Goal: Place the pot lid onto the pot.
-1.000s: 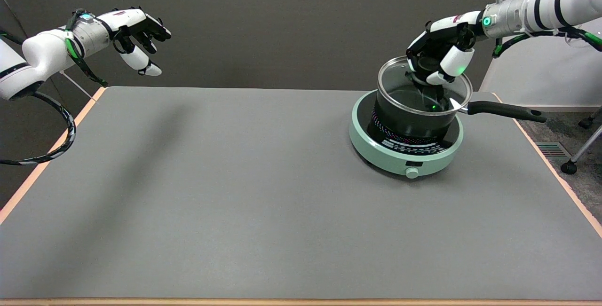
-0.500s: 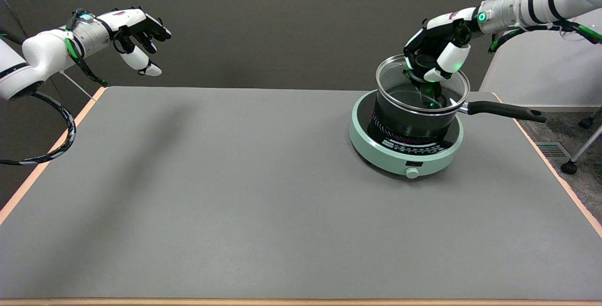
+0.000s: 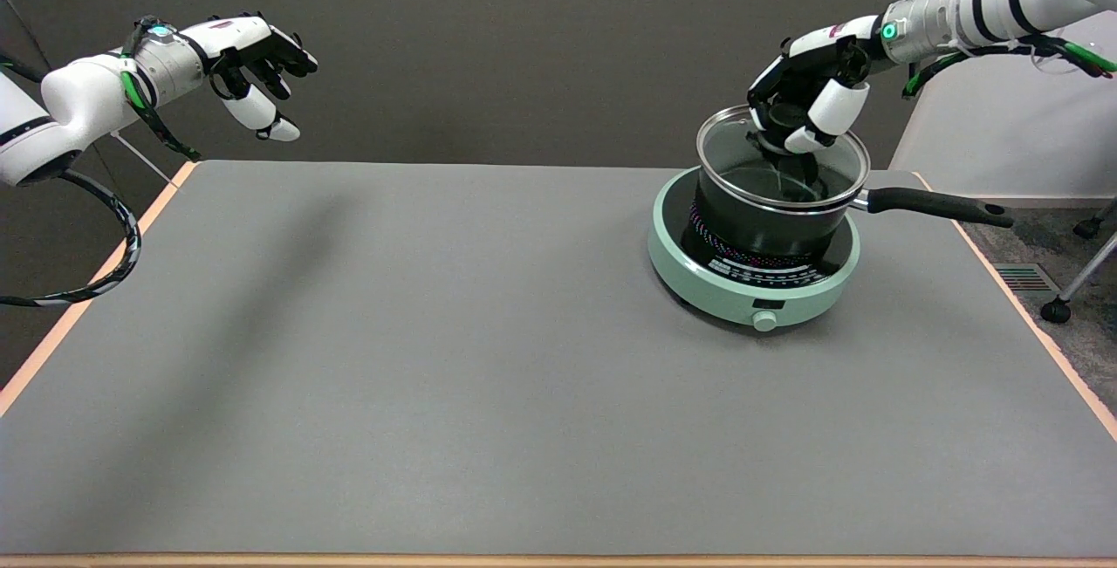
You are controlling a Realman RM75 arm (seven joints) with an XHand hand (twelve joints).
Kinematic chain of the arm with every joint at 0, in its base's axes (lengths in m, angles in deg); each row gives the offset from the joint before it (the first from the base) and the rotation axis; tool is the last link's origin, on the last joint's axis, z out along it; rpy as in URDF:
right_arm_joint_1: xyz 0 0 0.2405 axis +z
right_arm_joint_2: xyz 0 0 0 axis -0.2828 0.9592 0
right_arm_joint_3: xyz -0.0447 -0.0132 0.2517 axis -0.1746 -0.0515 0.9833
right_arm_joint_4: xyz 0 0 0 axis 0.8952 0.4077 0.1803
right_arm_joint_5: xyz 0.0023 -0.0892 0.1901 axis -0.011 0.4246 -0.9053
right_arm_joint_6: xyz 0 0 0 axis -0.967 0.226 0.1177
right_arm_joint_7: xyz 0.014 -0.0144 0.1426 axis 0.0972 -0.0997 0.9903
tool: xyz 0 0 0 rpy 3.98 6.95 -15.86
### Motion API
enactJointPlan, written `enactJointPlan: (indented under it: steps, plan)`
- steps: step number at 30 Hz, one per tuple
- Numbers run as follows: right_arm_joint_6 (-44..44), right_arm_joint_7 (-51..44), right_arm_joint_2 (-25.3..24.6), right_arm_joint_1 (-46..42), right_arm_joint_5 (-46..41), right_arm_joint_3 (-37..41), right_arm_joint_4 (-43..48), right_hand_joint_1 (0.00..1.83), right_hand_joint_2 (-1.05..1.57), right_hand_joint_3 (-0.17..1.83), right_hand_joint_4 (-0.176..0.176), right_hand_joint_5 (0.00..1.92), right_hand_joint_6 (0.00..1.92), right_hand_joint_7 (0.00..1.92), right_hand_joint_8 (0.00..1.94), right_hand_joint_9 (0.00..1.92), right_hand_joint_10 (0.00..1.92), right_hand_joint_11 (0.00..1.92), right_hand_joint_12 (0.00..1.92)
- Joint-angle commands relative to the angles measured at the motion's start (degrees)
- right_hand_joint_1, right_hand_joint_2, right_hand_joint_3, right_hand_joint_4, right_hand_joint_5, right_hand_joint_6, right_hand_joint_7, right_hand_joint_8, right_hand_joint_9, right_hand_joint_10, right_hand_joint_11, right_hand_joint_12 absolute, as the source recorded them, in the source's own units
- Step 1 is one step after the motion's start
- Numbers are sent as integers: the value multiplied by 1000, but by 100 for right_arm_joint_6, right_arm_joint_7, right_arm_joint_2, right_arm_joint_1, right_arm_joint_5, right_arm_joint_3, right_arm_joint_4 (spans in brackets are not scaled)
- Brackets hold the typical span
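While right hand (image 3: 807,106) grips knob — glass pot lid (image 3: 768,162) steel-rimmed | pot (image 3: 759,219) black

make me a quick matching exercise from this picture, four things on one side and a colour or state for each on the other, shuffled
Things:
1. pot lid
2. pot
3. cooker
4. right hand

Descriptions:
A. mint green, with a knob at the front
B. glass with a metal rim
C. black, with a long handle pointing right
D. fingers around a black knob

Pairs: 1-B, 2-C, 3-A, 4-D
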Motion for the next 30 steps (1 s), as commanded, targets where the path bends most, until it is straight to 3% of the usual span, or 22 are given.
enactJointPlan:
  steps: [1, 30]
  plan:
    - [-69, -71, -169, 57, 73, -104, -402, 1330, 817, 994, 176, 521, 1418, 744, 1772, 708, 1921, 525, 1862]
    - [-141, -71, -201, -44, 54, -104, -571, 1330, 820, 990, 176, 517, 1422, 742, 1773, 694, 1921, 524, 1858]
